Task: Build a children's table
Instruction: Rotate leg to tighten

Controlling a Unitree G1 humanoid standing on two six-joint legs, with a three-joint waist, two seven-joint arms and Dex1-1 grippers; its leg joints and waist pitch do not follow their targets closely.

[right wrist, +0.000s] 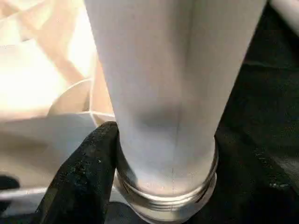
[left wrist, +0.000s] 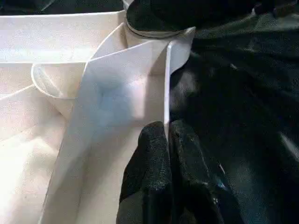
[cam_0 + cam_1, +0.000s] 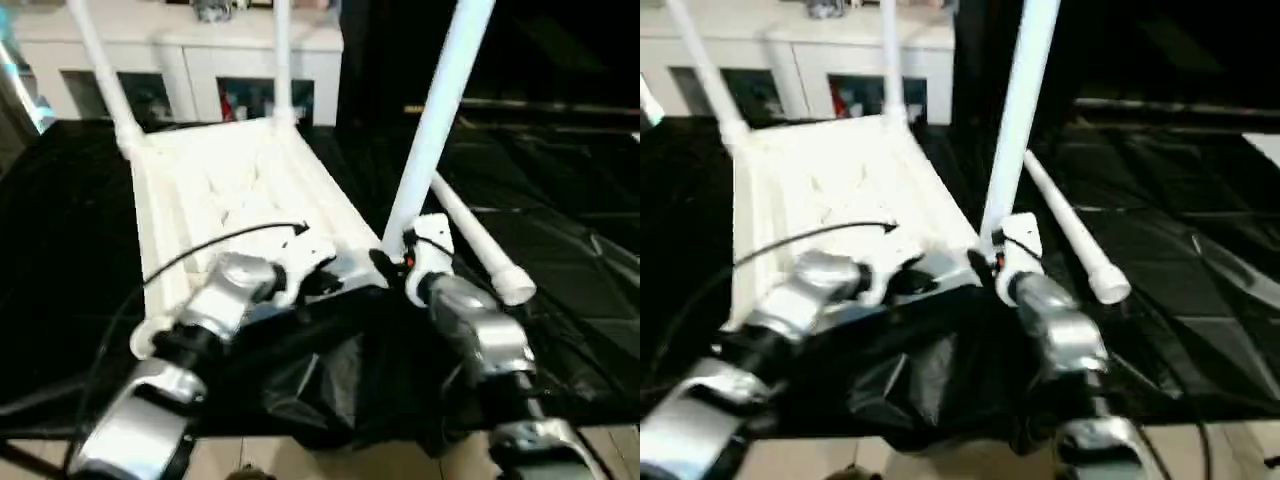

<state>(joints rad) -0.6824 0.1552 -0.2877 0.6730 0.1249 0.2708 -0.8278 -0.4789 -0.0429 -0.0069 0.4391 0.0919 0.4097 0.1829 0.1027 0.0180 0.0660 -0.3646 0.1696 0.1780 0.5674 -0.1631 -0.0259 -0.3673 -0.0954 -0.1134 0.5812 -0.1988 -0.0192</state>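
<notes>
White ribbed plastic table top (image 3: 235,195) lies upside down on black sheeting (image 3: 560,250), two far white tubular legs (image 3: 100,70) fitted. Left gripper (image 2: 166,140) pinched shut on its near rim. Right gripper (image 1: 100,154) part-open round third leg (image 3: 435,120), seating near-right socket. Fourth leg (image 3: 480,245) lies loose right; roomy there.

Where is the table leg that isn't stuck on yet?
In the left eye view, the loose leg lies flat on the black sheet, on the robot's right of the upside-down tabletop, just behind the upright leg at the near right corner.
</notes>
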